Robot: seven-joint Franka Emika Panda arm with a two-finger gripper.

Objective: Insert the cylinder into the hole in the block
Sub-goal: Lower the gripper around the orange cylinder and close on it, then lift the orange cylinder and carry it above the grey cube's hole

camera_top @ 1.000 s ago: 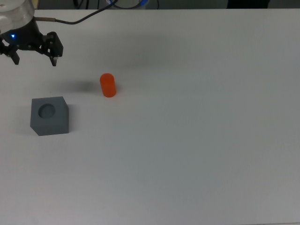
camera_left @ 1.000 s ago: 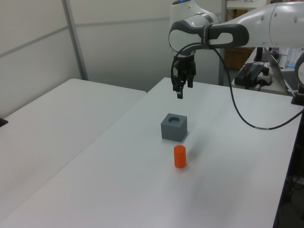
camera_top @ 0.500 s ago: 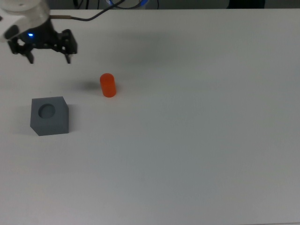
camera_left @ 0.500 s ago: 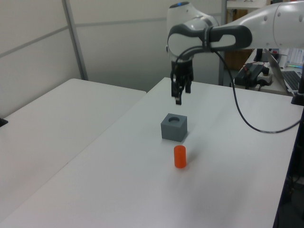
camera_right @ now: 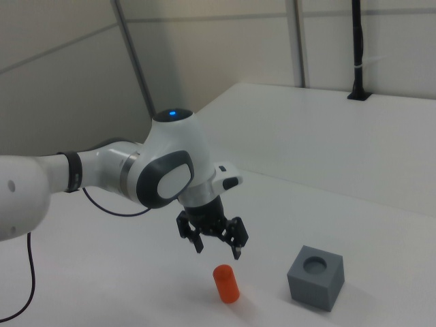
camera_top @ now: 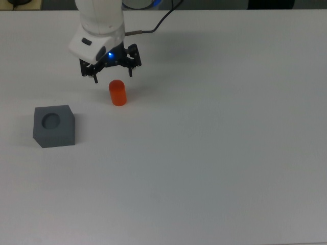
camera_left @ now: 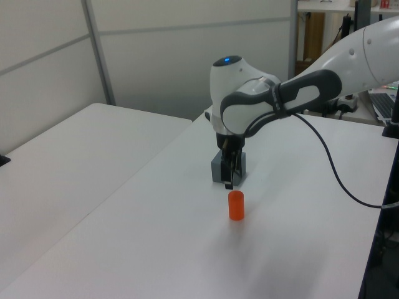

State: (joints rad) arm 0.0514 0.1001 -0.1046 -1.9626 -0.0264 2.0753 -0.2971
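White table (camera_top: 230,153), end effector (camera_top: 112,76) spread above cylinder (camera_top: 118,93), block (camera_top: 53,126) w/ hole (camera_top: 50,120) part-hidden in left view.

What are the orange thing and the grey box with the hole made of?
The orange cylinder looks like smooth matte plastic: even bright colour and no shine, though painted wood would look similar. The grey block also looks like matte plastic, with flat dull faces, crisp edges and a cleanly cut round hole. I can't be sure of either.

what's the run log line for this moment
phase: approach | hand: open, empty, above cylinder | cylinder: upright on table, apart from block | hole: empty
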